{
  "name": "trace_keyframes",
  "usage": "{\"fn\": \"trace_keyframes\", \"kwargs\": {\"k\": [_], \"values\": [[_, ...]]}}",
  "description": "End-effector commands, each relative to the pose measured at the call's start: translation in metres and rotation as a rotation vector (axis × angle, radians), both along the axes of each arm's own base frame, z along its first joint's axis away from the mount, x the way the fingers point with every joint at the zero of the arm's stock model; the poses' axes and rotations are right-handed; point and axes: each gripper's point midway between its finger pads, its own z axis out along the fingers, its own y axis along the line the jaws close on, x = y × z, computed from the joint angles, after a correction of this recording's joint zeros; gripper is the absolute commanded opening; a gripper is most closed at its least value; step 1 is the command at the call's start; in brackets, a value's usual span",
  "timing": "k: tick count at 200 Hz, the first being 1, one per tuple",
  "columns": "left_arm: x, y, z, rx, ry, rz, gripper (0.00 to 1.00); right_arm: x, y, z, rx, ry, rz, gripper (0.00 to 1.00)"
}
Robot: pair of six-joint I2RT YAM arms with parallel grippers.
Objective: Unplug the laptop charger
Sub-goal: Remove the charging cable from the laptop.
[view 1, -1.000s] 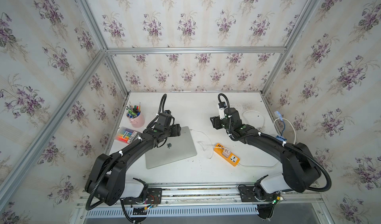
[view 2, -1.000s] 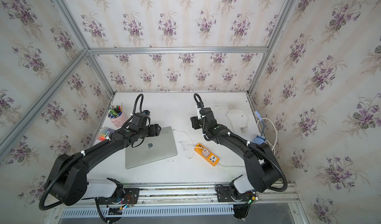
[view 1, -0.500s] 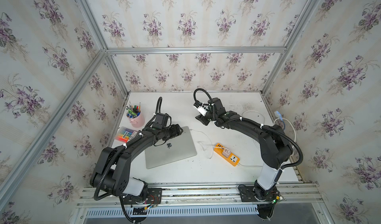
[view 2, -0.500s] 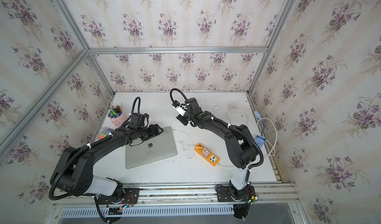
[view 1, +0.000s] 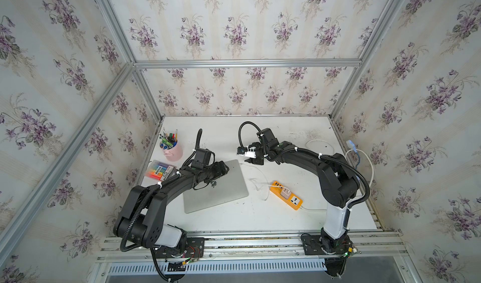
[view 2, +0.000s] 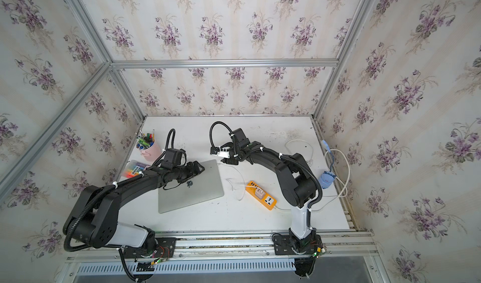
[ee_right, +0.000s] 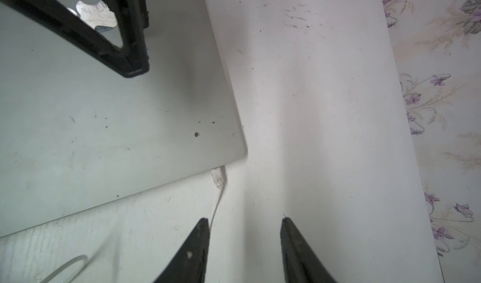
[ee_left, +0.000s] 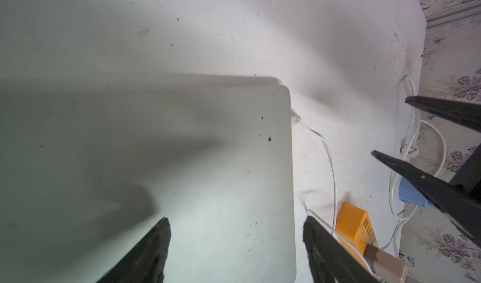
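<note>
The silver-grey laptop [view 1: 221, 190] lies shut on the white table [view 1: 234, 221]. The laptop charger [view 2: 259, 193], a small beige cube, sits plugged into the orange power strip [view 2: 269, 201]. Its thin white cable [ee_left: 330, 159] runs to a connector [ee_right: 217, 177] in the laptop's side near the far right corner. My left gripper [ee_left: 235, 220] hovers open over the lid, nothing between its fingers. My right gripper [ee_right: 244, 219] stands open just off that corner, low over the table. The cable passes beside one of its fingertips [ee_right: 204, 223], and the connector lies a little ahead of it.
A pink cup of pens [view 1: 173, 151] and a pack of coloured markers [view 1: 160, 171] stand left of the laptop. Thicker white cords [view 1: 364, 164] and a blue device [view 2: 326, 180] lie along the right wall. The two grippers are close together over the laptop's far edge.
My right arm has swung left from above the power strip to the laptop's far right corner, its jaws narrowing a little. My left gripper has shifted slightly over the lid and opened wider.
</note>
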Motion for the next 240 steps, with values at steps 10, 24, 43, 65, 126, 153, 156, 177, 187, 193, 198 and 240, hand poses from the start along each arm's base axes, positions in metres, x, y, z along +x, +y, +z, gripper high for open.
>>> {"fn": "trace_keyframes", "kwargs": {"k": [10, 24, 43, 65, 126, 153, 156, 177, 187, 193, 198, 240], "values": [[0.007, 0.0, -0.001, -0.014, -0.025, 0.025, 0.81, -0.006, 0.007, -0.016, -0.088, 0.023, 0.106, 0.37], [0.006, -0.001, -0.004, -0.026, -0.021, 0.028, 0.81, -0.003, 0.011, -0.02, -0.1, 0.051, 0.112, 0.33], [0.006, 0.0, -0.007, -0.031, -0.01, 0.035, 0.81, -0.002, 0.013, -0.026, -0.109, 0.053, 0.119, 0.32], [0.006, 0.003, -0.01, -0.035, -0.006, 0.054, 0.81, -0.005, 0.013, -0.042, -0.154, 0.048, 0.119, 0.33], [0.002, 0.018, -0.015, -0.036, -0.007, 0.096, 0.81, -0.007, 0.013, -0.069, -0.196, 0.064, 0.11, 0.34], [0.001, 0.023, -0.016, -0.047, -0.003, 0.107, 0.81, -0.003, 0.014, -0.073, -0.208, 0.058, 0.103, 0.34], [0.001, 0.023, -0.016, -0.048, -0.005, 0.107, 0.82, -0.003, 0.014, -0.073, -0.209, 0.059, 0.101, 0.34], [0.001, 0.025, -0.016, -0.049, -0.008, 0.112, 0.81, -0.001, 0.016, -0.074, -0.213, 0.066, 0.107, 0.33], [0.001, 0.026, -0.017, -0.05, -0.007, 0.113, 0.82, -0.001, 0.018, -0.073, -0.21, 0.07, 0.112, 0.32], [0.001, 0.026, -0.017, -0.051, -0.006, 0.112, 0.82, -0.001, 0.018, -0.073, -0.213, 0.073, 0.115, 0.31], [0.001, 0.026, -0.017, -0.052, -0.007, 0.114, 0.82, -0.001, 0.018, -0.074, -0.216, 0.08, 0.118, 0.3], [0.001, 0.028, -0.022, -0.054, 0.003, 0.123, 0.82, -0.005, 0.016, -0.081, -0.245, 0.108, 0.128, 0.26]]}}
